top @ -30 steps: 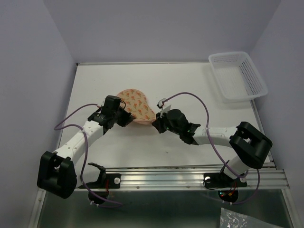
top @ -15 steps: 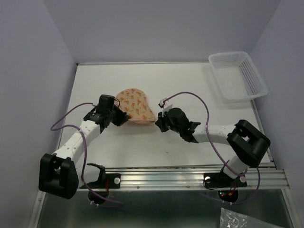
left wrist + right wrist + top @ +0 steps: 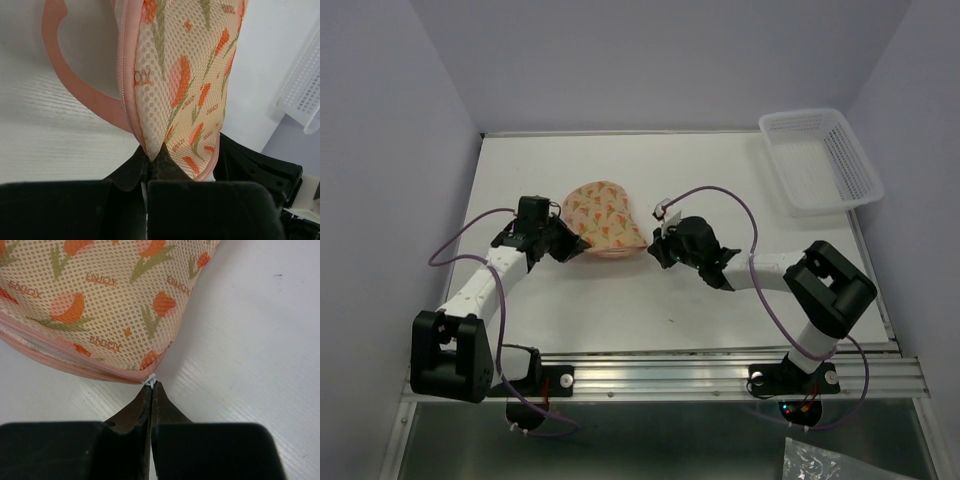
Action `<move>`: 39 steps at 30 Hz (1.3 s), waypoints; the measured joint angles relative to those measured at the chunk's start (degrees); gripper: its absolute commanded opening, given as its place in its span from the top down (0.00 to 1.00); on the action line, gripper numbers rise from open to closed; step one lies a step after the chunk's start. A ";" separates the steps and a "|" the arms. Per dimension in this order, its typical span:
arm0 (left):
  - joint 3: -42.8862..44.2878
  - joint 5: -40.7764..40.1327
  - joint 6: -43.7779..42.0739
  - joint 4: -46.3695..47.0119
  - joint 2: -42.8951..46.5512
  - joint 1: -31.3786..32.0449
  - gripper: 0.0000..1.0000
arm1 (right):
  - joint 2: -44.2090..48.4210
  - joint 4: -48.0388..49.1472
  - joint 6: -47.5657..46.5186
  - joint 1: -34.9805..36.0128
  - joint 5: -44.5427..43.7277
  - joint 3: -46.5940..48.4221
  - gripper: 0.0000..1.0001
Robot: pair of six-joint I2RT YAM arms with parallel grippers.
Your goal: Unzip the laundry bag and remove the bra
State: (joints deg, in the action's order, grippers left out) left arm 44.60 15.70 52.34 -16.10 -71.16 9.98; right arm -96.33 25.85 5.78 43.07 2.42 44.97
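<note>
The laundry bag (image 3: 605, 220) is a cream mesh pouch with orange tulip marks and pink zip edging, lying mid-table. My left gripper (image 3: 568, 246) is shut on the bag's left end; in the left wrist view the mesh (image 3: 175, 90) is pinched at my fingertips, with the pink loop (image 3: 75, 85) beside it. My right gripper (image 3: 655, 247) is shut on the small white zip pull (image 3: 150, 381) at the bag's right corner, with the zip (image 3: 65, 352) open along the edge. The bra is hidden inside the bag (image 3: 100, 300).
A white plastic lattice basket (image 3: 820, 160) stands at the back right corner. It also shows at the right edge of the left wrist view (image 3: 305, 95). Purple walls enclose the table on three sides.
The left arm has swung left and back, drawing the bag's left end with it. The right gripper has shifted a little toward the back, staying at the bag's right corner.
</note>
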 measured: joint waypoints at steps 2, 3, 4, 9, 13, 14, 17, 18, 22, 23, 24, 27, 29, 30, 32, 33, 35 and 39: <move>0.00 1.01 -1.36 0.66 -0.31 -0.42 1.00 | -0.76 1.07 -1.62 -0.09 0.46 -0.02 0.99; 0.02 1.18 -2.03 0.87 -0.33 -0.48 0.91 | -0.79 1.25 -2.12 -0.15 0.72 -0.02 0.99; 0.02 1.25 -2.75 0.96 -0.35 -0.52 0.78 | -0.76 1.62 -2.71 -0.31 1.62 -0.02 0.99; 1.36 0.68 -6.29 0.20 -2.14 -0.61 0.30 | 1.73 0.59 -2.75 -1.42 4.52 -0.11 0.99; 1.40 -1.95 -7.26 -0.26 -1.81 0.63 0.01 | 4.72 -3.13 -0.22 -1.40 4.55 -0.11 0.99; 1.40 -2.27 -7.61 -0.46 -1.60 1.33 0.01 | 5.20 -4.04 0.79 -1.09 4.59 -0.11 0.99; 1.40 -2.95 -7.61 -0.87 -0.61 4.37 0.01 | 5.75 -7.37 3.76 1.11 4.74 0.00 0.99; 1.40 -3.08 -7.34 -0.90 -0.28 5.77 0.01 | 5.75 -8.55 4.68 1.81 4.66 0.15 0.99; -0.09 -2.62 -4.26 1.16 0.68 10.97 0.01 | 5.75 -13.09 8.70 5.62 3.80 1.77 0.99; -0.96 -2.34 -3.54 1.81 1.14 12.09 0.01 | 5.70 -13.90 9.79 6.60 3.17 2.49 0.99; -1.95 -2.03 -2.54 2.75 1.51 12.66 0.01 | 5.57 -14.34 10.99 7.34 2.40 3.17 0.99; -6.38 -1.62 1.16 3.89 3.72 14.88 0.01 | 4.70 -14.78 14.80 9.57 -0.52 5.05 0.99; -8.66 -2.01 3.48 3.87 5.97 15.39 0.01 | 3.89 -14.84 17.31 11.17 -1.90 5.57 0.99; -9.90 -2.36 4.72 3.78 7.76 15.54 0.01 | 3.58 -15.06 18.49 11.93 -3.04 5.57 0.99; -11.02 -2.89 6.47 3.41 10.29 15.58 0.01 | 3.19 -15.19 20.02 12.85 -4.11 5.57 0.99; -11.52 -3.19 7.56 3.04 12.26 15.65 0.01 | 3.08 -15.21 20.70 13.33 -4.72 5.57 0.99; -12.02 -3.87 9.03 2.80 14.67 15.78 0.01 | 3.06 -15.15 21.90 14.14 -5.97 5.57 0.99; -12.44 -5.75 11.28 0.15 18.67 15.87 0.01 | 3.06 -15.15 23.56 14.78 -7.34 5.55 0.99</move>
State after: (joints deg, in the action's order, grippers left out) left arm 32.16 9.96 63.61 -15.94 -52.49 25.85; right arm -93.27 10.70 29.34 57.84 -4.93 50.52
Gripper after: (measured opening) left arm 0.989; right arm 0.021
